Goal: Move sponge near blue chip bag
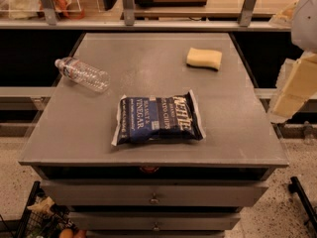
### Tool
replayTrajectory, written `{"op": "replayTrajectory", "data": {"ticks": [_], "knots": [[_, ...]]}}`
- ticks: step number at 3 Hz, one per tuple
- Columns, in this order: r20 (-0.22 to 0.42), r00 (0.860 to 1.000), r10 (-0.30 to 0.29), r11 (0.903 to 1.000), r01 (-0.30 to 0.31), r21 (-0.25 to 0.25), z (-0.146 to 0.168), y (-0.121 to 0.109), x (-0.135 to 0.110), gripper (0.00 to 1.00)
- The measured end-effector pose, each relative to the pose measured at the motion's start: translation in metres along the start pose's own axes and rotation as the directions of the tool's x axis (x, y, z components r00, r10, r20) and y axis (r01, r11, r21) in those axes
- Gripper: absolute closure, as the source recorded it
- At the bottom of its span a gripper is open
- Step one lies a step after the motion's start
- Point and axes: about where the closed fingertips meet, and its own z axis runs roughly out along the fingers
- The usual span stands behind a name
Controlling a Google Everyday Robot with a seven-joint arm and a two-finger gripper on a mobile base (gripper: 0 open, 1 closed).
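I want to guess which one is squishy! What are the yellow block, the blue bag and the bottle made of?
The sponge looks like soft foam: matte, pale yellow, rounded corners. The blue chip bag is probably thin plastic film: crinkly, shiny, crimped ends. The water bottle looks like clear plastic; you see through it. The gripper hangs right of the table, touching nothing.

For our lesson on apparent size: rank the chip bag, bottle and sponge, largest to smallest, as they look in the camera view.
1. Chip bag
2. Bottle
3. Sponge, farther back yet clearly smallest
Gripper hangs beyond the table, right side.
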Motion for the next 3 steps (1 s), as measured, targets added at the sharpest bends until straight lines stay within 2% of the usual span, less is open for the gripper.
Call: {"op": "replayTrajectory", "data": {"ticks": [1, 2, 3], "knots": [[0.000, 1.000, 0.000, 1.0000, 0.000, 0.000, 0.000, 0.000, 0.000, 0.00], [0.013, 1.000, 0.001, 0.9999, -0.002, 0.015, 0.011, -0.022, -0.003, 0.00], [0.025, 1.000, 0.007, 0.9997, -0.008, 0.023, 0.037, -0.059, -0.010, 0.00]]}}
